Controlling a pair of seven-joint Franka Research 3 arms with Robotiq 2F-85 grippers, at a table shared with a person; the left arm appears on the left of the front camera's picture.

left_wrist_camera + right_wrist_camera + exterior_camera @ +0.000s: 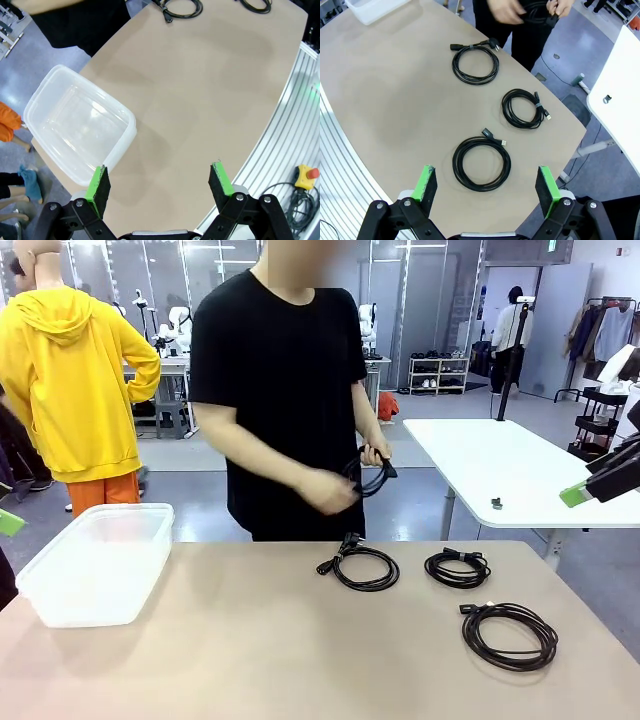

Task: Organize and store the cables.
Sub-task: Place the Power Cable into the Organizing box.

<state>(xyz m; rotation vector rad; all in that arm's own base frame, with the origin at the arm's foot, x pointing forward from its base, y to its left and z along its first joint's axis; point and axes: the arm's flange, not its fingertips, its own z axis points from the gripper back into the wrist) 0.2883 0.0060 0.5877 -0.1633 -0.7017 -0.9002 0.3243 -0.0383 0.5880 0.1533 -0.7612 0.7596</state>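
Observation:
Three coiled black cables lie on the tan table: one near the middle (364, 567) (475, 64) (183, 8), a smaller tied one (457, 567) (522, 108) to its right, and a larger one (509, 634) (481, 163) at the front right. The person at the far side holds a further black cable (370, 473) (536, 11) in both hands above the table edge. My left gripper (160, 186) hangs open high over the left part of the table, beside the clear bin. My right gripper (487, 186) is open above the large front-right coil, nothing between its fingers (573, 495).
A clear plastic bin (100, 560) (80, 127) (372, 9) stands empty at the table's left. A white table (510, 475) lies beyond at the right. Bare tabletop spans the middle and front.

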